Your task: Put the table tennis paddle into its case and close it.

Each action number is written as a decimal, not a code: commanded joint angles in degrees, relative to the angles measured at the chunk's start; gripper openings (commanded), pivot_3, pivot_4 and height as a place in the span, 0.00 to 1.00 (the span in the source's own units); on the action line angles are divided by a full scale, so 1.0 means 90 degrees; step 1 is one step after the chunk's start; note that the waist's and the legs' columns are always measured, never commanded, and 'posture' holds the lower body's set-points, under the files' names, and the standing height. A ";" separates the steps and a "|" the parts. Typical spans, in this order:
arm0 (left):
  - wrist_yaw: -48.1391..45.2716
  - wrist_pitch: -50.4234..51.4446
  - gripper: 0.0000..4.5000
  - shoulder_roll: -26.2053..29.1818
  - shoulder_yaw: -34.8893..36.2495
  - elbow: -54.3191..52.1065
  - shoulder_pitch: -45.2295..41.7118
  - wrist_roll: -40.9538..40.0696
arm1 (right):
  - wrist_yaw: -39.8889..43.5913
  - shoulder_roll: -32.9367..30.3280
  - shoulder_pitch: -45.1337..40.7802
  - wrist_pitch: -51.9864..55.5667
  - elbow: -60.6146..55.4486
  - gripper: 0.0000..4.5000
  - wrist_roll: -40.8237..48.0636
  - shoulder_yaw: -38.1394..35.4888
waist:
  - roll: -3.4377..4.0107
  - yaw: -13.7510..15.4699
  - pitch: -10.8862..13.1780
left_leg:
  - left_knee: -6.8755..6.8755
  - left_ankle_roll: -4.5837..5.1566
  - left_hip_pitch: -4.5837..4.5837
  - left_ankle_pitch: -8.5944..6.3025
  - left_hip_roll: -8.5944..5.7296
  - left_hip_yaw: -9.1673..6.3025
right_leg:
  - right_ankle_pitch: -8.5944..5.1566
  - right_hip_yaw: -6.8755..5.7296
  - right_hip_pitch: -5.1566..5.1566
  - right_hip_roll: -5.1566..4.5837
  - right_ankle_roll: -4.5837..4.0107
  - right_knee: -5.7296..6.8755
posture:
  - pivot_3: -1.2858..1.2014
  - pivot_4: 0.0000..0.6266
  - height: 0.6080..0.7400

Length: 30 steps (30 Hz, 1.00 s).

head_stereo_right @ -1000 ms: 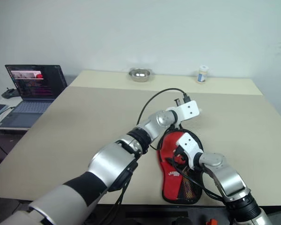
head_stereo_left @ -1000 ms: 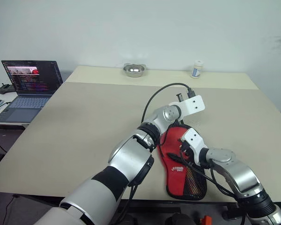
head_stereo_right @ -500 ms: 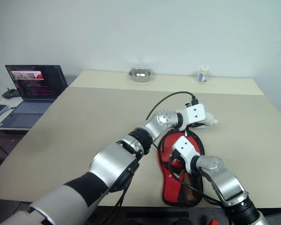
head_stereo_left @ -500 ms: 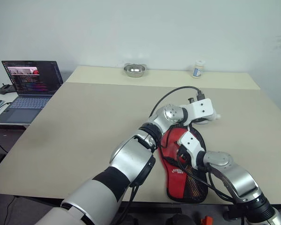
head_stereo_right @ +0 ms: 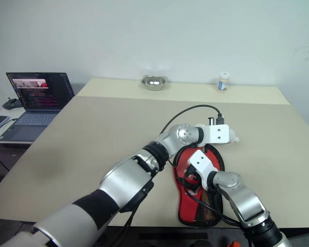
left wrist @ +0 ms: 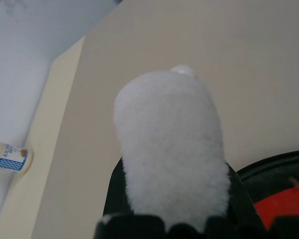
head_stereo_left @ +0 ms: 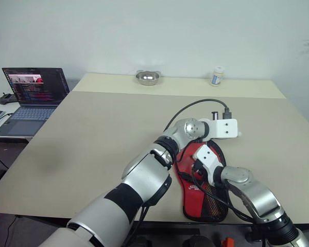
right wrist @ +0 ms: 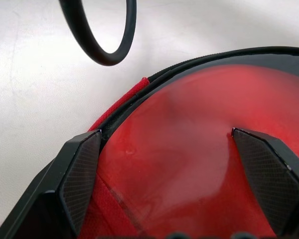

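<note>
The case (head_stereo_left: pixel 206 200) lies near the table's front edge, red with black mesh and black edging, its wide end away from me. The table tennis paddle's glossy red face (right wrist: pixel 189 164) rests in that wide end, inside the black rim. Its pale handle (left wrist: pixel 172 149) sticks out past the far right side of the case. My left gripper (head_stereo_left: pixel 236 133) is shut on that handle, reaching across from the left. My right gripper (right wrist: pixel 164 134) is open, low over the red face, one finger (right wrist: pixel 79 164) at the case's rim and the other over the face.
A black cable (head_stereo_left: pixel 190 105) loops up from my left wrist over the table. A metal bowl (head_stereo_left: pixel 148 77) and a small bottle (head_stereo_left: pixel 216 75) stand at the far edge. An open laptop (head_stereo_left: pixel 33 92) sits on a side table at the left.
My left gripper has swung to the right and turned, carrying the pale handle with it. The right gripper has stayed over the case, open.
</note>
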 commanded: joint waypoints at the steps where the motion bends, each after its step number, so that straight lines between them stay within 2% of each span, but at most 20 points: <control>1: -0.0256 -0.0315 0.12 -0.2083 0.0135 -0.0440 0.0075 -0.0307 | -0.0064 -0.0020 0.0631 0.0903 0.0862 1.00 -0.0180 0.0678 | 0.0001 0.0000 -0.0002 | 0.0000 0.0000 0.0000 0.0000 0.0000 0.0000 | 0.0000 0.0000 0.0001 0.0000 0.0000 0.0000 | 0.52 0.24 1.00; 15: -0.0646 -0.0226 0.12 -0.2238 -0.0076 -0.0447 0.0314 -0.0397 | -0.0179 0.0040 0.0629 0.0951 0.0852 1.00 -0.0147 0.0649 | 0.0001 0.0001 -0.0002 | -0.0001 0.0000 0.0037 0.0000 0.0000 -0.0015 | -0.0001 -0.0012 0.0052 0.0000 0.0000 -0.0013 | 0.52 0.24 1.00; 17: -0.1035 -0.0145 0.12 -0.2196 -0.0163 -0.0427 0.0327 -0.0369 | -0.0182 0.0042 0.0622 0.0948 0.0857 1.00 -0.0143 0.0642 | 0.0001 0.0000 -0.0002 | -0.0001 0.0000 0.0042 0.0000 0.0000 -0.0016 | -0.0001 -0.0013 0.0061 -0.0001 0.0000 -0.0017 | 0.52 0.24 1.00; 20: -0.1222 -0.0195 0.33 -0.2109 -0.0134 -0.0454 0.0361 -0.0449 | -0.0182 0.0049 0.0595 0.0927 0.0881 1.00 -0.0145 0.0642 | 0.0005 0.0000 -0.0005 | -0.0008 0.0000 0.0056 0.0000 0.0001 -0.0027 | -0.0001 -0.0025 0.0083 -0.0001 0.0000 -0.0037 | 0.52 0.24 1.00; 28: -0.1336 -0.0208 0.99 -0.1998 -0.0157 -0.0481 0.0472 -0.0452 | -0.0141 0.0037 0.0511 0.0864 0.0967 1.00 -0.0166 0.0648 | 0.0008 -0.0001 -0.0009 | -0.0015 0.0001 0.0059 -0.0001 0.0005 -0.0037 | 0.0003 -0.0036 0.0096 -0.0001 0.0002 -0.0062 | 0.52 0.24 1.00; 30: -0.1351 -0.0195 0.99 -0.1992 -0.0077 -0.0496 0.0468 -0.0537 | -0.0132 0.0029 0.0491 0.0853 0.0980 1.00 -0.0171 0.0643 | 0.0008 -0.0001 -0.0010 | -0.0015 0.0001 0.0059 -0.0001 0.0005 -0.0037 | 0.0003 -0.0038 0.0096 -0.0001 0.0003 -0.0063 | 0.52 0.24 1.00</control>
